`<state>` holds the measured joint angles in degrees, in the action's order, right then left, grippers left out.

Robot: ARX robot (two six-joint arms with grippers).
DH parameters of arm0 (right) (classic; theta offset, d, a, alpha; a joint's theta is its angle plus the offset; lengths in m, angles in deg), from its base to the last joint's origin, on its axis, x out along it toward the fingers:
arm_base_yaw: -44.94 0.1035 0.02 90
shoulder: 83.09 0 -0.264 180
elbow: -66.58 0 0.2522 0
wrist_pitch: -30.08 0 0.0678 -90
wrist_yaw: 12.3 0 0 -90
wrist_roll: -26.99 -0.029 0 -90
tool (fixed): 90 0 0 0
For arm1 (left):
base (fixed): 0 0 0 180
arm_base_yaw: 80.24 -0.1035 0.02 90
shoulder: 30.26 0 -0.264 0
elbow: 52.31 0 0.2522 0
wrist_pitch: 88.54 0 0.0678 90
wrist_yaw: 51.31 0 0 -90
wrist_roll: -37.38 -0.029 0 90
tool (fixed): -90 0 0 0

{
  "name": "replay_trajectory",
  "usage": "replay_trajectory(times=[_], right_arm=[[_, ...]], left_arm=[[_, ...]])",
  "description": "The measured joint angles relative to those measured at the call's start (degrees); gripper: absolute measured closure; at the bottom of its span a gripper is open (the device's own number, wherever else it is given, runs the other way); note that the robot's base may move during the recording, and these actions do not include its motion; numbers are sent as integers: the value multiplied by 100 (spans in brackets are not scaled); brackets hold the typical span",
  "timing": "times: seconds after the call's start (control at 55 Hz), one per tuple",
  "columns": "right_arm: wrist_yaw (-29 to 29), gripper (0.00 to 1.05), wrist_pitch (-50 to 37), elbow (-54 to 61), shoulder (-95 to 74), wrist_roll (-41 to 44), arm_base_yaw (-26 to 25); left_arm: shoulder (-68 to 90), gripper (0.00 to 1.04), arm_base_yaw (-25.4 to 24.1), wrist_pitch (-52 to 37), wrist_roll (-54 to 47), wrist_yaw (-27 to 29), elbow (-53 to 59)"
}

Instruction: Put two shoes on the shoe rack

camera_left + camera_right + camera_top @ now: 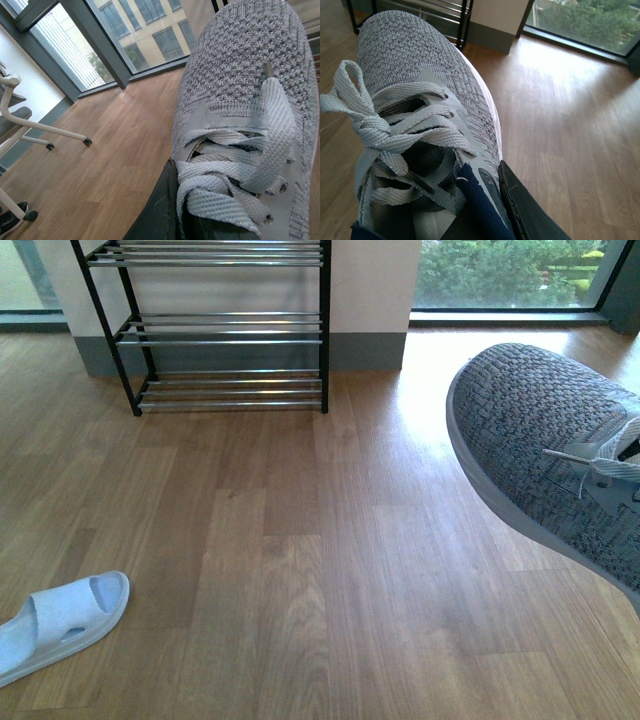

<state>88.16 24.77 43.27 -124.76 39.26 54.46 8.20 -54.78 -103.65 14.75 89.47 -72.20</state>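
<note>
The right tool point(487, 222) is clamped on the navy collar of a grey knit sneaker with white laces point(420, 70), held off the wooden floor point(300, 540) at the right. The left tool point(182, 220) grips a second grey knit sneaker point(240, 65). Far left stands the black-framed shoe rack with silver bars point(225, 330); near left lies a pale blue slide sandal point(60, 620).

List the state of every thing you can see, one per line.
Right shoe: laced, held off the floor, gripped by right fingers.
Left shoe: laced, gripped by left fingers.
Shoe rack: upright, visible tiers bare.
Slipper: lying on the floor, sole down.
</note>
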Motion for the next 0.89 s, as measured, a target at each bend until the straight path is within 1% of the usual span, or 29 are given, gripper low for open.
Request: replay_trajectory(times=[0.328,0.892], right_arm=[[-114,103,0,0,-4,2,17],[4,103,0,0,7,17,9]], left_arm=[[-9,103,-4,0,-2,66,0],[-11,103,2,0,-4,-15,2]])
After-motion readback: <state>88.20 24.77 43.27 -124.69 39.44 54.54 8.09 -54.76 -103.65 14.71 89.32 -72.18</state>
